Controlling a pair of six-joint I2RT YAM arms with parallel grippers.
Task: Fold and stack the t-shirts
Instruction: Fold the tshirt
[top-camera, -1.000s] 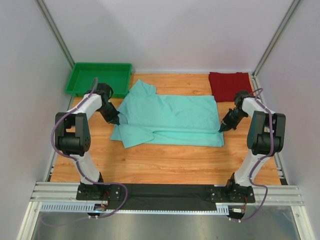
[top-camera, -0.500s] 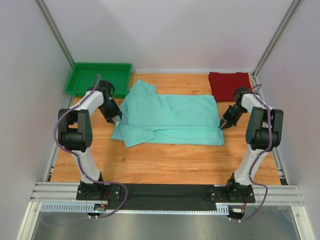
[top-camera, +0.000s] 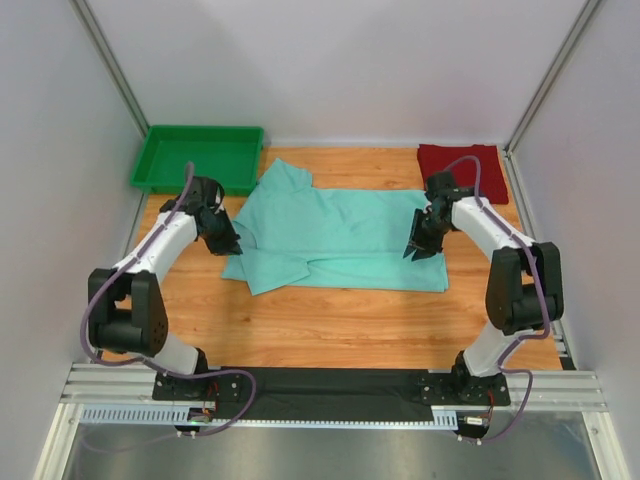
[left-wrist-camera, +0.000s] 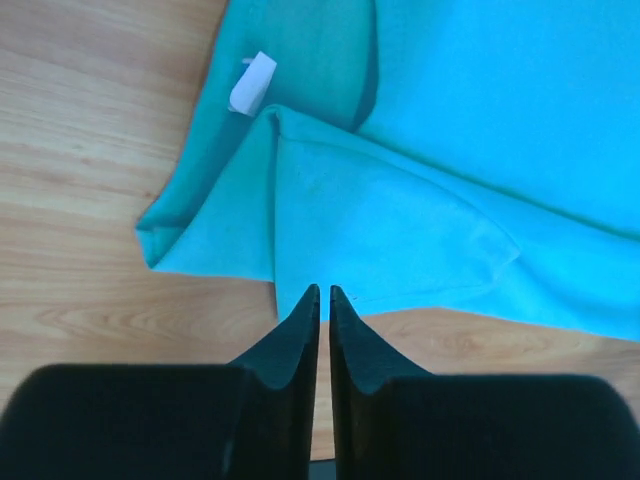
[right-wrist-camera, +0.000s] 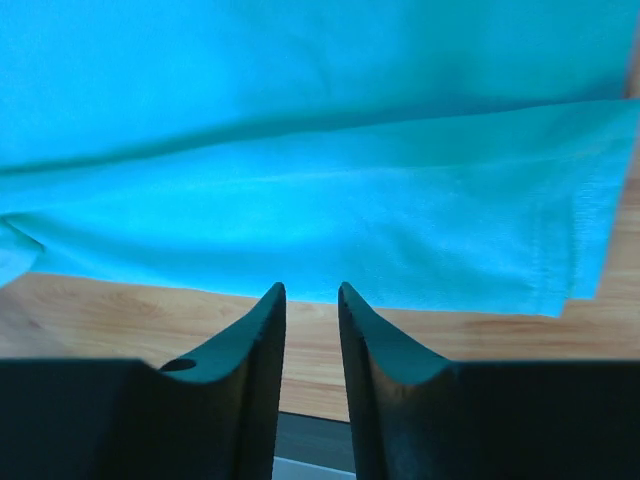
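Note:
The mint green t-shirt (top-camera: 340, 230) lies partly folded in the middle of the table, its white neck label (left-wrist-camera: 252, 83) near the left edge. The dark red t-shirt (top-camera: 460, 165) lies folded at the back right. My left gripper (top-camera: 230, 247) sits at the mint shirt's left edge. In the left wrist view (left-wrist-camera: 320, 290) it is shut and empty, its tips just over a folded sleeve (left-wrist-camera: 390, 230). My right gripper (top-camera: 412, 252) hovers over the shirt's right part. In the right wrist view (right-wrist-camera: 312, 290) its jaws stand slightly apart and empty, above the shirt's near hem (right-wrist-camera: 400, 270).
A rigid green plastic tray (top-camera: 198, 158) stands at the back left, beside the mint shirt's upper sleeve. Bare wooden table (top-camera: 330, 325) runs along the front. Grey walls close in both sides and the back.
My right gripper has swung left from the shirt's right edge to above its right part. My left arm has raised its elbow, and its gripper stays at the left edge.

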